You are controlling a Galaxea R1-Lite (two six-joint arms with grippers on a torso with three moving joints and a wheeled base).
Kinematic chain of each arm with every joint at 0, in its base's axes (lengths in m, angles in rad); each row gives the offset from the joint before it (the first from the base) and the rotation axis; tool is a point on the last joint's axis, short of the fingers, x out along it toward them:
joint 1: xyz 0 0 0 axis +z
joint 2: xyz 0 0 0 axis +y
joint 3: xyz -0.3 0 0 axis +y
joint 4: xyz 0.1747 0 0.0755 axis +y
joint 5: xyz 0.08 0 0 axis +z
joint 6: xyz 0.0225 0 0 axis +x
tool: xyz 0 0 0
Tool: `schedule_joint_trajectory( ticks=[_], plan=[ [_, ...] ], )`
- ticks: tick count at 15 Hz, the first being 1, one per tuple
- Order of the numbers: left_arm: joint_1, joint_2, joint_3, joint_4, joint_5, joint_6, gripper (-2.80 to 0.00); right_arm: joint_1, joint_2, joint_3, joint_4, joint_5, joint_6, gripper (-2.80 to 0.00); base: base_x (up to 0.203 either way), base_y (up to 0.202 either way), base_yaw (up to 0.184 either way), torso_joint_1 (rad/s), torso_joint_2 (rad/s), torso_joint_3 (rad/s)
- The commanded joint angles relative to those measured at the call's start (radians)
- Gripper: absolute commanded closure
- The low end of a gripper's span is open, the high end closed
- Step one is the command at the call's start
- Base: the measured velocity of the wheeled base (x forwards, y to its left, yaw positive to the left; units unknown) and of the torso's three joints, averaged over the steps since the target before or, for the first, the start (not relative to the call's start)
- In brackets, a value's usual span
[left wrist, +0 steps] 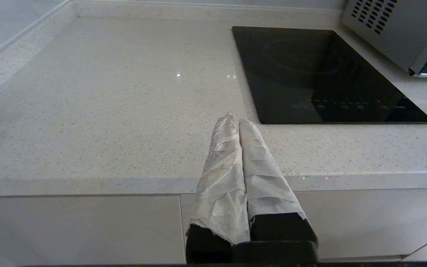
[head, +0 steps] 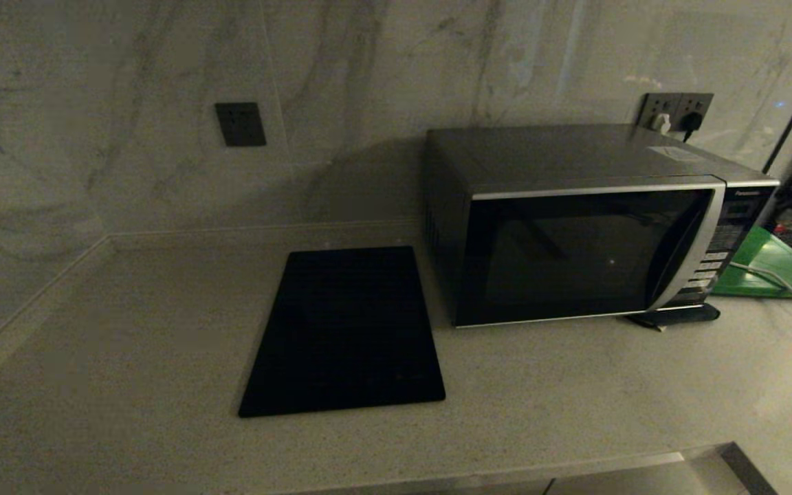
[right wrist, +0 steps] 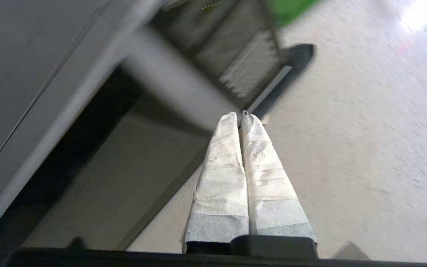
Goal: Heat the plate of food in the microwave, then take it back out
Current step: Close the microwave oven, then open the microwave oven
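The microwave (head: 575,227) stands on the counter at the right with its dark glass door closed; nothing shows through the glass. The plate of food is out of view in all frames. Neither arm appears in the head view. My left gripper (left wrist: 234,118) is shut and empty, hovering above the counter's front edge, left of the microwave (left wrist: 395,29). My right gripper (right wrist: 240,115) is shut and empty, high over the counter by the microwave's (right wrist: 169,81) right front corner.
A flat black rectangular panel (head: 348,330) lies on the counter left of the microwave, also seen from the left wrist as the black panel (left wrist: 321,74). A green board (head: 774,268) with a white cable (head: 781,285) across it sits right of the microwave. Marble walls close the back and left.
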Motion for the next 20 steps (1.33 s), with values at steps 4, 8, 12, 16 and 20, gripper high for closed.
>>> schedule_joint_trajectory(
  ticks=[4,8,12,16,20],
  plan=[
    [0.000,0.002,0.000,0.000,0.001,-0.001,0.00,-0.296,0.102,0.076,-0.010,0.617,0.007,0.00,0.000,0.000,0.000,0.000,0.00,0.000],
    [0.000,0.002,0.000,0.000,0.001,-0.001,0.00,-0.371,0.258,0.075,-0.089,0.860,0.007,0.00,0.000,0.000,0.000,0.000,0.00,0.000],
    [0.000,0.002,0.000,0.000,0.001,-0.001,0.00,-0.403,0.382,0.080,-0.175,0.909,0.007,0.00,0.000,0.000,0.000,0.000,0.00,0.000],
    [0.000,0.002,0.000,0.000,0.001,-0.001,0.00,-0.389,0.473,0.074,-0.280,0.913,0.007,0.00,0.000,0.000,0.000,0.000,0.00,0.000],
    [0.000,0.002,0.000,0.000,0.001,-0.001,0.00,-0.352,0.526,0.063,-0.312,0.910,0.001,0.00,0.000,0.000,0.000,0.000,0.00,0.000]
  ],
)
